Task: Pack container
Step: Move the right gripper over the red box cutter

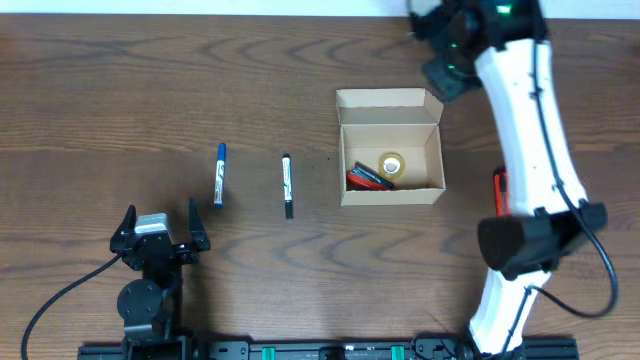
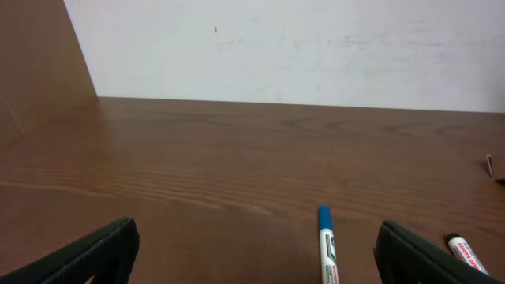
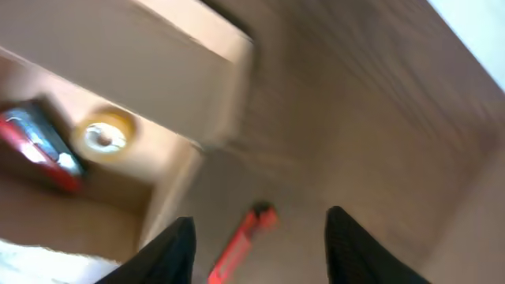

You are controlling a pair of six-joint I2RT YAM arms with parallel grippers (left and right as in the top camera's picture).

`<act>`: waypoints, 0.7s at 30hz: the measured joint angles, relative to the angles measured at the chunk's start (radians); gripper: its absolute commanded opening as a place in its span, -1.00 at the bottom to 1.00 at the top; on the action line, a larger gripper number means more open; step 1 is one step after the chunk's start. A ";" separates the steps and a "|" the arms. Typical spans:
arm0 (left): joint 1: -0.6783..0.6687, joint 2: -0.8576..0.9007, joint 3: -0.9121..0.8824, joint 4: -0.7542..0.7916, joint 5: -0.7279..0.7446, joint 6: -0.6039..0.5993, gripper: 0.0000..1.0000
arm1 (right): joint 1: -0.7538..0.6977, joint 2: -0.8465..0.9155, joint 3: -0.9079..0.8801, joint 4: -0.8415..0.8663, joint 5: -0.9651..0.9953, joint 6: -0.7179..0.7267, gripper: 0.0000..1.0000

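L gripper [image 2: 256, 251] wide open, empty, low on the table. Blue marker [image 2: 326, 244] just ahead, black marker [image 1: 288, 185] beyond. R gripper [image 3: 260, 244] apart, empty, above red box cutter [image 3: 241, 241], prob my next pick. Box [image 1: 392, 196] lid up for loading: near R, well apart from L.

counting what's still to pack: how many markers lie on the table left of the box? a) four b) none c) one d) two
d, a blue-capped marker and a black-capped marker lie on the table left of the box
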 measured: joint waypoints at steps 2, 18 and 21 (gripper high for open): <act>0.000 0.000 0.000 0.000 0.000 0.000 0.90 | -0.032 -0.064 0.000 -0.025 0.027 0.043 0.21; 0.000 0.000 0.000 0.000 0.000 0.000 0.90 | -0.255 -0.467 -0.319 -0.024 -0.096 0.105 0.27; 0.000 0.000 0.000 0.000 0.000 0.000 0.91 | -0.255 -0.466 -0.492 0.031 -0.106 0.103 0.28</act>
